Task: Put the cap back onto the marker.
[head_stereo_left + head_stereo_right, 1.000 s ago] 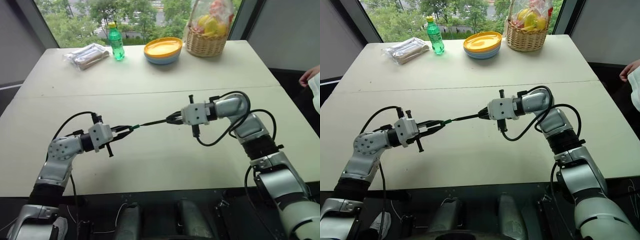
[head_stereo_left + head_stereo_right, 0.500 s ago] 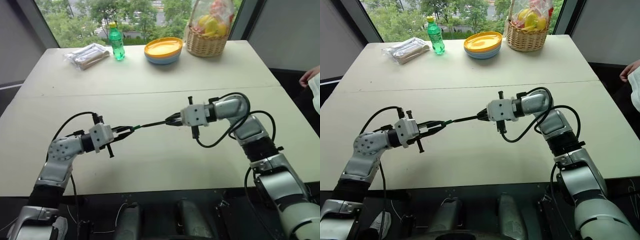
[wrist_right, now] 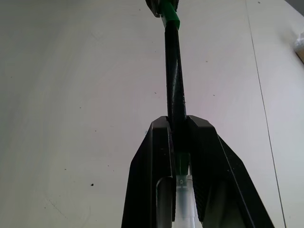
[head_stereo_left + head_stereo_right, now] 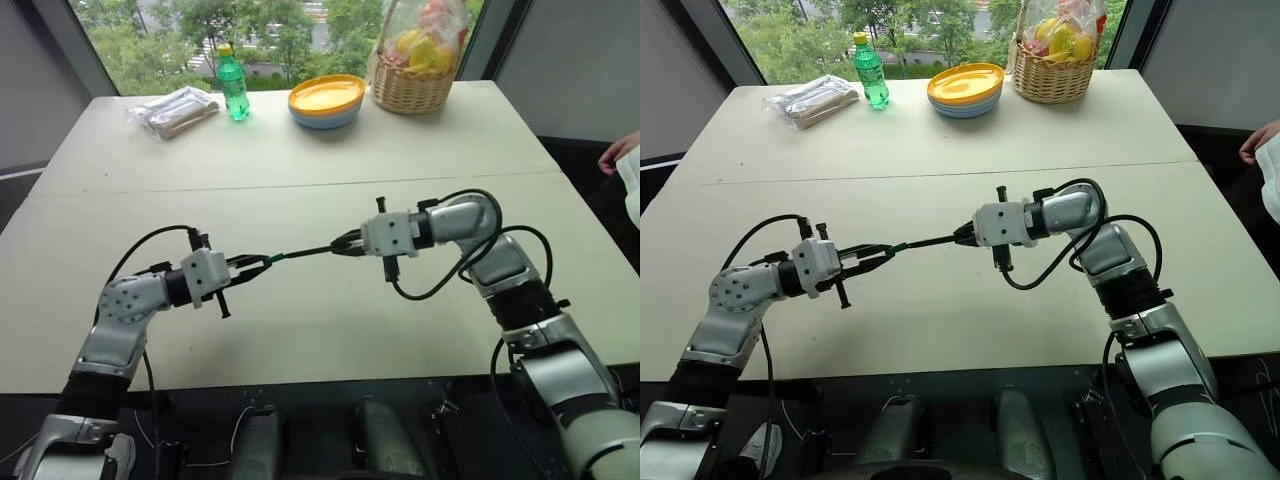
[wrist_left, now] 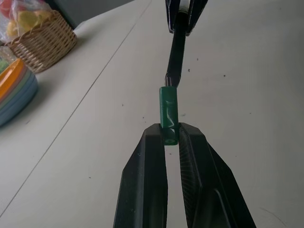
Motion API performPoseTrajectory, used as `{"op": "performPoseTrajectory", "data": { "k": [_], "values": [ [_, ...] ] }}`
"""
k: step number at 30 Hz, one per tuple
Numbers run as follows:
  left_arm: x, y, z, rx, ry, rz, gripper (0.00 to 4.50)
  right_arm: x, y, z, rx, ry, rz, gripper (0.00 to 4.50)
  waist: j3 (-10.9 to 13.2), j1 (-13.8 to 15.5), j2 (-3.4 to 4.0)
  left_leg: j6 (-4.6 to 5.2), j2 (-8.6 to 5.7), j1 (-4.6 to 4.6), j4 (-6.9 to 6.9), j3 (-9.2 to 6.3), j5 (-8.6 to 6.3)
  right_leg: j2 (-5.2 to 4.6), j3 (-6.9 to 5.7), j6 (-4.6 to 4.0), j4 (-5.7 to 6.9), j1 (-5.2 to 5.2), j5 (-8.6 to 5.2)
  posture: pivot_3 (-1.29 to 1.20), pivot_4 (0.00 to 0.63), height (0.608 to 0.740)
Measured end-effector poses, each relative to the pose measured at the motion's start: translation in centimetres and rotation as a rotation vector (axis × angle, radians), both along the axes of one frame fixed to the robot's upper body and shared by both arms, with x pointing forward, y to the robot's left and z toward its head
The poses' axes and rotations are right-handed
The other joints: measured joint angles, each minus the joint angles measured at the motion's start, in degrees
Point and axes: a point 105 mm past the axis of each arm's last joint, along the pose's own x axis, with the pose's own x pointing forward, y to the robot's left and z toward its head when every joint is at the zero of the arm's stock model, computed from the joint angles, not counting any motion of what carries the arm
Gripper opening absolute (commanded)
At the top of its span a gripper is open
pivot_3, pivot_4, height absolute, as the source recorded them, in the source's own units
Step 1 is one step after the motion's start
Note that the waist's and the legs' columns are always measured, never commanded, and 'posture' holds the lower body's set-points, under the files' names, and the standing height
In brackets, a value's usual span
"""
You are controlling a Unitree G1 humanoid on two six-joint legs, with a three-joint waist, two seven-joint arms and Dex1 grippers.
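Observation:
My left gripper [image 4: 262, 263] is shut on the small dark green cap [image 5: 168, 115], held above the table in the lower left. Facing it from the right, my right gripper [image 4: 340, 245] is shut on the thin black marker [image 4: 305, 252], which points left toward the cap. In the left wrist view the marker [image 5: 177, 50] runs straight into the cap's open end. The right wrist view has the marker [image 3: 174, 76] leading from between my fingers to the cap [image 3: 169, 15]. Both are held in the air over the table [image 4: 300, 160].
At the table's far side stand a green bottle [image 4: 232, 82], a wrapped packet [image 4: 174, 108], a stack of plates [image 4: 326, 100] and a wicker fruit basket [image 4: 415, 62]. A person's hand [image 4: 618, 152] is at the right edge.
Both arms have stayed at the same height, still joined by marker and cap. Nothing was let go or taken.

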Motion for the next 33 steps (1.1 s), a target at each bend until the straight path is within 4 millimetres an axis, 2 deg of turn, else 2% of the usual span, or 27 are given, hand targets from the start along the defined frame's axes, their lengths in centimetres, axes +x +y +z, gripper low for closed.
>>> {"op": "performPoseTrajectory", "data": {
  "k": [15, 27, 33],
  "values": [
    [-0.7, -0.3, -0.5, -0.006, 0.091, -0.056, 0.00, -1.2, 0.1, -0.2, -0.021, 0.002, 0.031, 0.05, 0.0, 0.0, 0.00, 0.00, 0.00, 0.00, 0.02, 0.00, 0.00, 0.01, 0.00, 0.00, 0.00, 0.01, 0.00, 0.00, 0.150, 0.740],
    [-0.7, -0.4, 0.4, -0.049, 0.093, -0.041, 0.00, -1.2, 0.2, 0.4, 0.019, -0.019, 0.032, 0.05, 0.0, 0.0, -0.01, 0.00, 0.00, 0.00, 0.02, -0.02, 0.00, 0.01, 0.00, 0.00, 0.00, 0.01, 0.00, 0.00, 0.150, 0.740],
    [-1.2, -0.5, 0.2, -0.034, 0.105, -0.061, 0.00, -1.5, 0.0, -0.1, 0.033, 0.011, 0.042, 0.05, 0.0, 0.0, -0.01, 0.00, 0.00, 0.00, 0.03, -0.02, 0.00, 0.01, 0.00, 0.00, 0.00, 0.02, 0.00, 0.00, 0.150, 0.740]
  ]
}}
